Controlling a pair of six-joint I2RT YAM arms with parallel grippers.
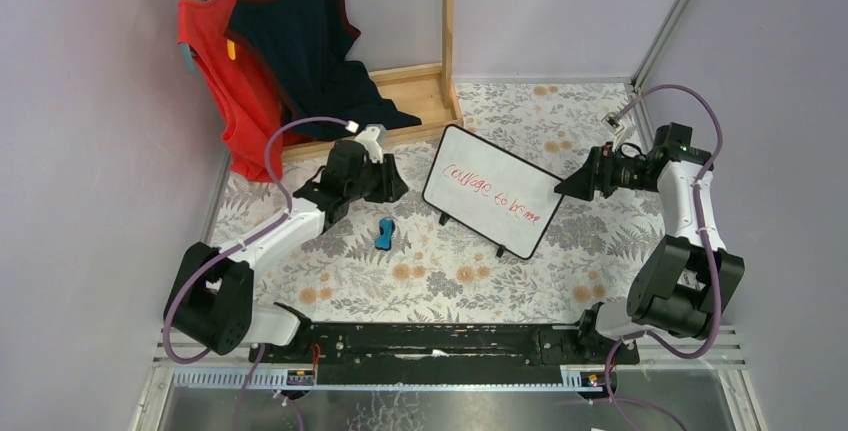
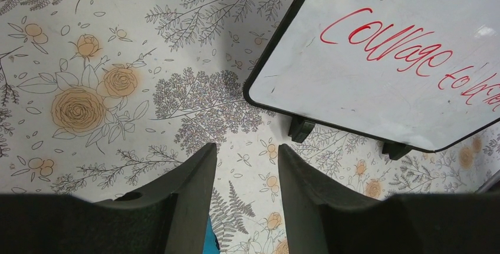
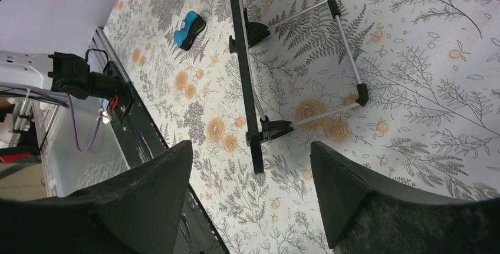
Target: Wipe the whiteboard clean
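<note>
**Whiteboard** (image 1: 490, 191): rectangular white board with a thin black frame, rounded corners and small black feet. It stands tilted back near the middle of the table, between the two grippers. Its face carries red handwriting (image 1: 490, 194), which the left wrist view (image 2: 383, 59) reads as "Collage to…". The right wrist view shows the board edge-on (image 3: 243, 59), propped from behind by a silver wire stand (image 3: 348, 48) with black corner pieces.

**Left gripper** (image 1: 398, 183): black, two fingers, placed left of the board and pointing towards it. In its own camera (image 2: 247, 165) the jaws are parted by a narrow gap and hold nothing. It is apart from the board's lower left corner.

**Right gripper** (image 1: 562, 189): black, at the board's right edge. From above, contact cannot be told. In its own camera (image 3: 250, 148) the jaws are spread wide and hold nothing, and the board's edge lies ahead of them.

**Eraser** (image 1: 385, 234): small block, blue and black, lying flat on the cloth in front of the left gripper and left of the board's near corner. It also shows in the right wrist view (image 3: 188, 30).

**Tablecloth** (image 1: 450, 281): pale, printed with grey ferns and orange roses.

**Wooden rack** (image 1: 447, 21): light timber frame at the far edge.

**Red garment** (image 1: 225, 81) and **dark navy garment** (image 1: 310, 41): sleeveless tops hanging from the rack.
</note>
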